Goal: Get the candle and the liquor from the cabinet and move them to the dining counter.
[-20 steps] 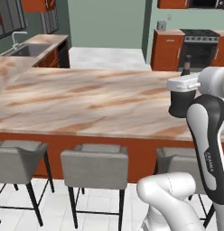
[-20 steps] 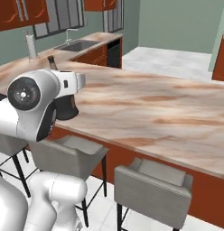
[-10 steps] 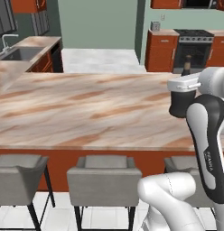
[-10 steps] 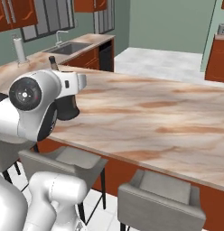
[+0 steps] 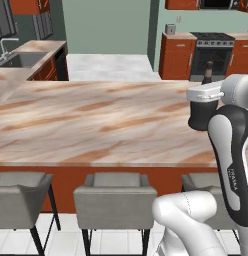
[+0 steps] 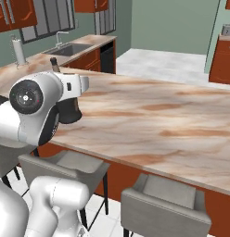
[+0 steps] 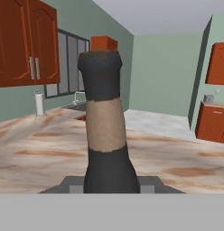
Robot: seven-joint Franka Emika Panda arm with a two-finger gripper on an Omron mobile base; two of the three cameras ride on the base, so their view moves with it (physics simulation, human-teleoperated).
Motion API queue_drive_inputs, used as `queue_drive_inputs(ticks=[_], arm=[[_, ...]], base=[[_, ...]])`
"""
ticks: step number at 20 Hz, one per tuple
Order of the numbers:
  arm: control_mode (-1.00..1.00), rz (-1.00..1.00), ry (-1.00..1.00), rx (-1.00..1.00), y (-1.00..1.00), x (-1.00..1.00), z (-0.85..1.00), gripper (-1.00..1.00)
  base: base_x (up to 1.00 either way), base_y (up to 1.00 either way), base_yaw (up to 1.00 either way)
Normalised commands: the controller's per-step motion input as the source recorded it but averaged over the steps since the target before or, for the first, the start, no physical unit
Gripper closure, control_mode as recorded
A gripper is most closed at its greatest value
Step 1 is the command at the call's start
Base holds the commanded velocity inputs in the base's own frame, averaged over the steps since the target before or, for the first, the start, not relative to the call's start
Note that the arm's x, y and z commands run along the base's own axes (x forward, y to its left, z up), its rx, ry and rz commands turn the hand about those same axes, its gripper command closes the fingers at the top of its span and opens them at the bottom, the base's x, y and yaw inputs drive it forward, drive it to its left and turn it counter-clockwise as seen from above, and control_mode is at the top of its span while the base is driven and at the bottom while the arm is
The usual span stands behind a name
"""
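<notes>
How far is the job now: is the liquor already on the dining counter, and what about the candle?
Done: the liquor is out of the cabinet. In hand: the claw is shut on it, over the dining counter, not yet released. Left: putting it down, then the candle; I see no candle on the counter.

Kitchen: sink, stove, red-brown cabinets, marble counter with stools.

The scene is rendered under flat, even, fairly bright light with no evident source. Hardly any cast shadows or glare are seen on the bench. Textures are soft and slightly blurred, especially the close-up liquor.
</notes>
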Motion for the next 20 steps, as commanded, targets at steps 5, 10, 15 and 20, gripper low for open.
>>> queue_drive_inputs(ticks=[5, 10, 15, 20], arm=[[1.00, 0.00, 0.00, 0.00, 0.00, 0.00, 0.00, 1.00], [1.00, 0.00, 0.00, 0.00, 0.00, 0.00, 0.00, 1.00], [1.00, 0.00, 0.00, 0.00, 0.00, 0.00, 0.00, 1.00], [1.00, 0.00, 0.00, 0.00, 0.00, 0.00, 0.00, 1.00]], base=[[0.00, 0.00, 0.00], [0.00, 0.00, 0.00], [0.00, 0.00, 0.00], [0.00, 0.00, 0.00]])
